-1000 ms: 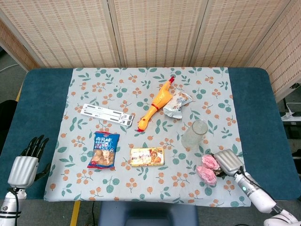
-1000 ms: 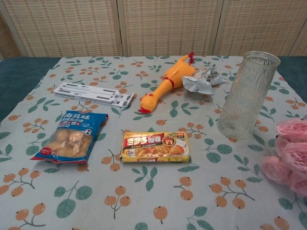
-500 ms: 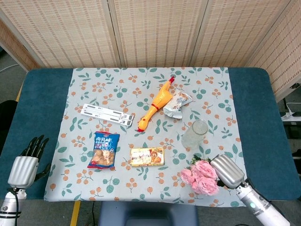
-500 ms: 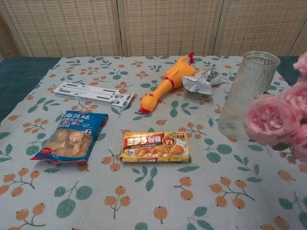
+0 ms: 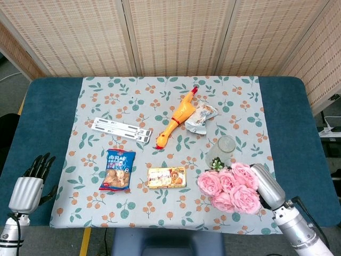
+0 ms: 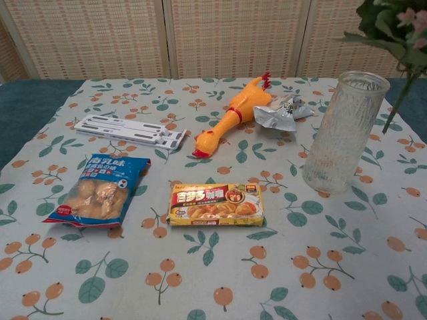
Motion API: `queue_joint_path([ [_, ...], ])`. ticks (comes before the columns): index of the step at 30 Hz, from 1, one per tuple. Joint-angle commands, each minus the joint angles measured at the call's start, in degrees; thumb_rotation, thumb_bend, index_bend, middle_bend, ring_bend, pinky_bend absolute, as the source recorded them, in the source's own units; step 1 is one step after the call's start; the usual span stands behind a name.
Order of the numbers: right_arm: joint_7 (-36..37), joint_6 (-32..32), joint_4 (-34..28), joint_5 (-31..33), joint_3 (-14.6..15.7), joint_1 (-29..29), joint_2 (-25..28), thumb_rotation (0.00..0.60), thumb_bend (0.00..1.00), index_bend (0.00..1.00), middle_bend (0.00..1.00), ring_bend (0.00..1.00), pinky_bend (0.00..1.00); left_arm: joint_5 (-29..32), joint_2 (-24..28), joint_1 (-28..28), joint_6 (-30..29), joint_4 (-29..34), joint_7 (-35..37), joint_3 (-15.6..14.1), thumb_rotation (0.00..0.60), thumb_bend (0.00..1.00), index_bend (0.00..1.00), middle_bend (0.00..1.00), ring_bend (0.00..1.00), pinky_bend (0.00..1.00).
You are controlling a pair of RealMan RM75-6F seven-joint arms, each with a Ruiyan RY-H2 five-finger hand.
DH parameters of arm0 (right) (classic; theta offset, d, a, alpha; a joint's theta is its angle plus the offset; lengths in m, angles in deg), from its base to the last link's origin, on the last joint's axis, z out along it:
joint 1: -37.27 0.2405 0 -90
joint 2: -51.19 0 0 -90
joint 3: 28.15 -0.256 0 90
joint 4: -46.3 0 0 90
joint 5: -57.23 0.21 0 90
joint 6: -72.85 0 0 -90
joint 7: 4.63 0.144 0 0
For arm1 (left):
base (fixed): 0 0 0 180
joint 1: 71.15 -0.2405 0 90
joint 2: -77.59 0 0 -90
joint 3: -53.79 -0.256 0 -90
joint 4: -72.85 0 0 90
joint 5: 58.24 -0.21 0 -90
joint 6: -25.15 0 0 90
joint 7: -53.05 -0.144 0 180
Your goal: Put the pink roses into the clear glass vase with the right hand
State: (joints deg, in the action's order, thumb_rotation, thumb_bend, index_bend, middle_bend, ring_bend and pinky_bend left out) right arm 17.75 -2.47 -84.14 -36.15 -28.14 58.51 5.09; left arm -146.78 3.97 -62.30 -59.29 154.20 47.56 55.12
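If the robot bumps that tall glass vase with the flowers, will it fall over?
It might. The clear glass vase stands upright, tall and narrow, so a knock near its rim could probably tip it. It looks empty, so likely light. Being round, it would probably roll on the tablecloth, and glass can crack. The pink roses in the right hand look soft, so a brush is gentle.

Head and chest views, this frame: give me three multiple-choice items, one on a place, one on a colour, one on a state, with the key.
1. Where is the rubber chicken?
A. beside the foil packet
B. inside the vase
C. on the snack bag

2. What colour are the roses?
A. white
B. pink
C. yellow

3. What state is the clear glass vase in?
A. tipped over
B. holding the roses
C. upright and empty

Key: 1 A, the chicken lies just left of the foil packet. 2 B, the blooms are pink. 3 C, it stands upright with nothing inside; the right hand holds the roses lifted off the table.
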Motion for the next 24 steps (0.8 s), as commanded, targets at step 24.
queue_joint_path([
  [24,19.0,10.2,1.3,28.1,-18.7,9.0,6.5,0.6,0.63,0.9,0.89,0.94,1.0,0.2,-0.5,0.2,0.8,-0.2,-1.2,0.0,0.6,0.34,0.05,0.0,0.02,0.34],
])
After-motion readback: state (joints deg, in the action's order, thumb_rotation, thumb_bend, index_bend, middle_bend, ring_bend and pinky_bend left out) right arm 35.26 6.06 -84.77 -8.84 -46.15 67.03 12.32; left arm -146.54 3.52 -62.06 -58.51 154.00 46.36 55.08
